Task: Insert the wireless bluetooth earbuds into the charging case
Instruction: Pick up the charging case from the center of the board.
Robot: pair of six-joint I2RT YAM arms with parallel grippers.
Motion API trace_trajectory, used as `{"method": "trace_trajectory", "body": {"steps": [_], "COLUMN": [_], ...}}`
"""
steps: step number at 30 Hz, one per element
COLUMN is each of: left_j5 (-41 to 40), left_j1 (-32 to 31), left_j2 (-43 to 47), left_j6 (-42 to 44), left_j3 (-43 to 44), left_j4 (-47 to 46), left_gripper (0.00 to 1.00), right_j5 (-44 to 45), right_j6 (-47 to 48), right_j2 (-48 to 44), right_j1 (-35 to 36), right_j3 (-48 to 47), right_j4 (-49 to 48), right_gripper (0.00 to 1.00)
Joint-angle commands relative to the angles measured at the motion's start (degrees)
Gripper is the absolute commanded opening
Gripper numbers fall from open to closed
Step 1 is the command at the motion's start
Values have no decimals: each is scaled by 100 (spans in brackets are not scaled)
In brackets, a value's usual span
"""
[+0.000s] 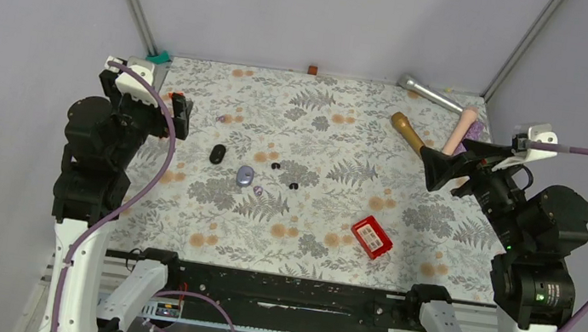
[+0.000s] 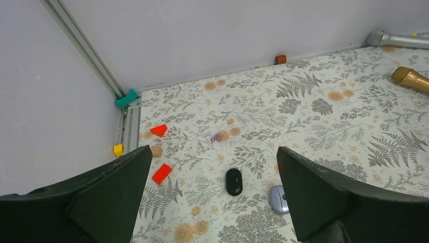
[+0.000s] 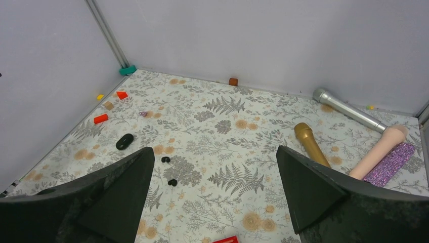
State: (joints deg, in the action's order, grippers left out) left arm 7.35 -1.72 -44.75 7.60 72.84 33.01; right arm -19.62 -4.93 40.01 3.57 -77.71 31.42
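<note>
The fern-printed bench point(image 1: 346, 138) fills the middle of the overhead view, with grey walls around it. The left hand point(image 2: 214, 148) hangs over the bench's left edge and the right hand point(image 3: 215, 148) over its right edge. Both stand wide, with nothing between the jaws.

Four microphones lie in the upper right of the overhead view. A silver microphone point(image 1: 429, 93) lies by the back wall, with a gold microphone point(image 1: 408, 131) below it. A pink microphone point(image 1: 460, 129) lies side by side with a purple glitter microphone point(image 1: 475, 131).

A red box point(image 1: 371, 236) sits right of centre, toward the bench's lower edge. Left of centre lies the black charging case point(image 1: 217, 153). The grey charging case point(image 1: 245, 176) is near it to the lower right, apart from it.

In the left wrist view a red wedge point(image 2: 159, 130), a red block point(image 2: 162, 173), a tan block point(image 2: 156, 151) and a yellow block point(image 2: 118, 150) cluster at the left edge. A teal clip point(image 2: 126, 98) sits in the corner and a brown block point(image 2: 280, 59) against the back wall.

The wireless bluetooth earbuds lie loose on the bench, outside both cases. One black earbud point(image 1: 276, 165) and a second black earbud point(image 1: 294, 186) lie right of the grey case. A pale purple earbud point(image 1: 219, 119) lies above the black case. Another small purplish bit point(image 1: 258, 190) lies just beside the grey case, too small to name.
</note>
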Motion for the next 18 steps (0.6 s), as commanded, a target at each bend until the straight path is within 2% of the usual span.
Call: {"method": "trace_trajectory", "body": {"steps": [1, 12, 18], "left_j5": [124, 221, 146], "left_j1": [48, 66, 66], "left_j2": [44, 28, 42], "left_j6": [-119, -38, 89], "left_j3": [28, -19, -37], "left_j4": [-225, -250, -258], "left_gripper": [99, 98, 99], "right_j5": [-136, -402, -348], "right_j6": [-200, 441, 462], "right_j2": [-61, 21, 217], "right_j1": [-41, -41, -44], "right_j3": [-85, 50, -336], "right_j4": [-159, -145, 135], "right_gripper": [98, 98, 98]}}
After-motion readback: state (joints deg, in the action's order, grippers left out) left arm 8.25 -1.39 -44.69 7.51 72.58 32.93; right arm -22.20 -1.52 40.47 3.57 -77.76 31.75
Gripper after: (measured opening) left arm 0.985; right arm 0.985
